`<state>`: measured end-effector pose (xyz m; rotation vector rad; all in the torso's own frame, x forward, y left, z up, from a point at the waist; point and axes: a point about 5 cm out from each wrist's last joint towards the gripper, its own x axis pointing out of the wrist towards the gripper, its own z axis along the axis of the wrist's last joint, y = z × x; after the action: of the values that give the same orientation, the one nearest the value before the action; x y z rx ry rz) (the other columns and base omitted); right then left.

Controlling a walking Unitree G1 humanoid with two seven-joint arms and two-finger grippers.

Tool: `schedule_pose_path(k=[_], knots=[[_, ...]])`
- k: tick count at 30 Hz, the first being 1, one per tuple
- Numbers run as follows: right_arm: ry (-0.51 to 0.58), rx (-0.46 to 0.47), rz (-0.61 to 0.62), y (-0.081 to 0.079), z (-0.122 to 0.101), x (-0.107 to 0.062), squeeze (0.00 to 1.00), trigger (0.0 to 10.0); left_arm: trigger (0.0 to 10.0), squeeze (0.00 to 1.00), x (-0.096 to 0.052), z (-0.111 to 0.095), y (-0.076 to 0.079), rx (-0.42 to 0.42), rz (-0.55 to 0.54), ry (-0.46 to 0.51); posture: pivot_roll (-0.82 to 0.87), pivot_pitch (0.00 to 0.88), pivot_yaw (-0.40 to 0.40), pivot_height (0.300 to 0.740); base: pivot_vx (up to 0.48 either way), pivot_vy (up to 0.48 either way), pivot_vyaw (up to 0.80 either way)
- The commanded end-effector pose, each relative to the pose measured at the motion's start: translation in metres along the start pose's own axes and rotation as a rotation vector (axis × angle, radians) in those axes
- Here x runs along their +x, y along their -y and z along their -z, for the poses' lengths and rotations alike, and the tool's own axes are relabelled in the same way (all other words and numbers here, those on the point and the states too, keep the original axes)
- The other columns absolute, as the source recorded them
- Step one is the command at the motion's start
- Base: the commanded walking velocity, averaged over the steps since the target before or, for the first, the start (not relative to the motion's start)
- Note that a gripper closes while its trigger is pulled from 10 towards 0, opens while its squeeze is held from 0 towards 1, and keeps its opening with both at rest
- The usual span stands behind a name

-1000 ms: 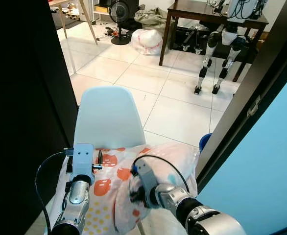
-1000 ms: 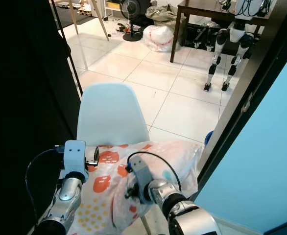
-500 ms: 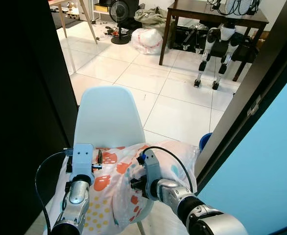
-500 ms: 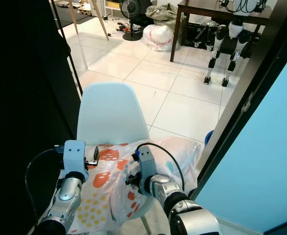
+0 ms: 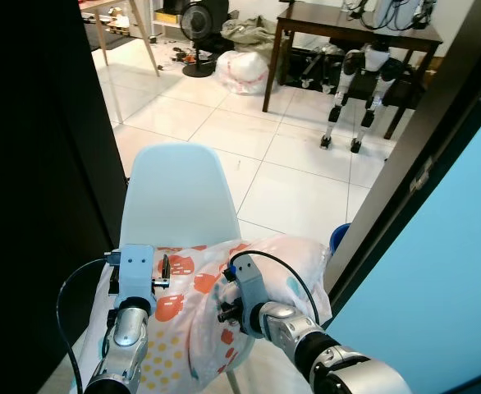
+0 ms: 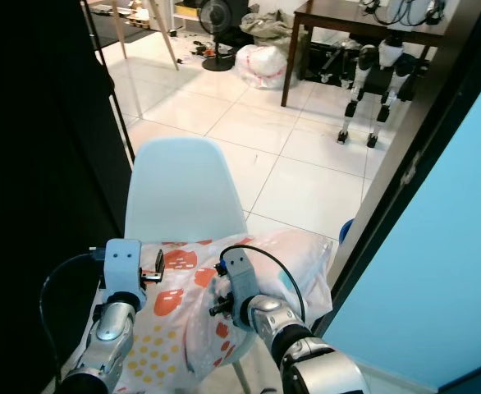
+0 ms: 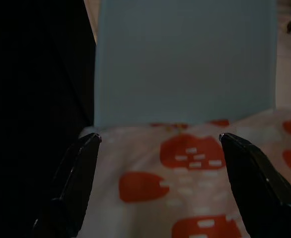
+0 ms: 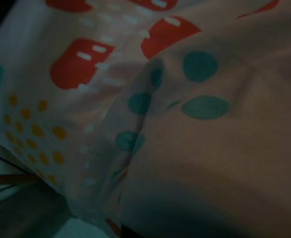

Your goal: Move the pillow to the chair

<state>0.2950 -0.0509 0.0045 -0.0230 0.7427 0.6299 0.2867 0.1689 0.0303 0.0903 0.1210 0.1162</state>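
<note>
The pillow, white with red, yellow and teal prints, lies across the seat of the pale blue chair and hangs over its front edge. My left gripper is open just above the pillow's left part, its black fingers spread wide and facing the chair back. My right gripper is pressed into a fold at the pillow's middle, and the cloth hides its fingertips. The right wrist view is close against the pillow's cloth.
A black wall runs along the left of the chair. A dark door frame and a blue panel close in on the right. Across the tiled floor stand a dark table, a two-legged robot, a white bag and a fan.
My right gripper has shifted a little on the pillow and the fold around it is still there. The two-legged robot at the back is still by the table. The left gripper has stayed put.
</note>
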Motion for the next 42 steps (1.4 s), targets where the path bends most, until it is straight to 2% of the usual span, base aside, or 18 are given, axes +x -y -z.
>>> schedule_pose_path(k=[1,5,8,13,16,18,23,24,30,36,38,40,42], knots=[[0.024,-0.008,-0.055,-0.024,-0.004,0.008,0.0,10.0,10.0,0.0,-0.005,0.013,-0.001,-0.012,0.004,-0.067,0.02,0.06,-0.047,0.635,0.0,0.0,0.0],[0.016,-0.019,-0.051,-0.024,-0.002,0.008,0.0,10.0,10.0,0.0,-0.008,0.021,0.002,-0.049,0.026,-0.122,0.02,0.059,-0.046,0.62,0.0,0.0,0.0],[0.023,-0.015,-0.055,-0.024,-0.003,0.008,0.0,10.0,10.0,0.0,-0.012,0.028,0.01,-0.075,0.079,-0.159,0.02,0.061,-0.046,0.61,0.0,0.0,0.0],[0.008,-0.046,-0.033,-0.022,-0.001,0.008,0.0,10.0,10.0,0.0,-0.015,0.029,0.019,-0.085,0.125,-0.168,0.02,0.068,-0.044,0.61,0.0,0.0,0.0],[0.0,-0.064,-0.023,-0.021,0.0,0.008,0.0,10.0,10.0,0.0,-0.015,0.029,0.02,-0.086,0.13,-0.169,0.02,0.068,-0.044,0.61,0.0,0.0,0.0],[-0.036,-0.135,0.039,-0.017,0.003,0.007,0.0,10.0,10.0,0.0,-0.015,0.03,0.022,-0.088,0.141,-0.171,0.02,0.072,-0.043,0.61,0.0,0.0,0.0],[-0.046,-0.146,0.071,-0.012,0.003,0.006,0.0,10.0,10.0,0.0,-0.016,0.03,0.021,-0.087,0.146,-0.174,0.02,0.076,-0.04,0.61,0.0,0.0,0.0],[-0.043,-0.149,0.079,-0.01,0.001,0.005,1.0,10.0,10.0,0.0,-0.016,0.03,0.02,-0.087,0.146,-0.176,0.02,0.077,-0.038,0.61,0.0,0.0,0.0],[-0.045,-0.161,0.09,-0.006,-0.004,0.004,1.0,10.0,10.0,0.0,-0.015,0.031,0.019,-0.082,0.148,-0.179,0.02,0.078,-0.034,0.61,0.0,0.0,0.0],[-0.084,-0.242,0.045,-0.002,-0.013,0.002,1.0,10.0,10.0,0.0,-0.015,0.03,0.019,-0.072,0.157,-0.178,0.02,0.08,-0.034,0.61,0.0,0.0,0.0],[-0.087,-0.287,0.01,-0.001,-0.018,0.001,1.0,10.0,10.0,0.0,-0.014,0.03,0.019,-0.07,0.159,-0.177,0.01,0.08,-0.034,0.61,0.0,0.0,0.0],[-0.13,-0.375,-0.008,0.005,-0.017,-0.002,1.0,10.0,10.0,0.0,-0.014,0.03,0.019,-0.069,0.158,-0.176,0.01,0.08,-0.034,0.61,0.0,0.0,0.0],[-0.16,-0.41,-0.014,0.009,-0.014,-0.004,1.0,10.0,10.0,0.0,-0.014,0.03,0.019,-0.07,0.157,-0.176,0.01,0.08,-0.035,0.61,0.0,0.0,0.0]])
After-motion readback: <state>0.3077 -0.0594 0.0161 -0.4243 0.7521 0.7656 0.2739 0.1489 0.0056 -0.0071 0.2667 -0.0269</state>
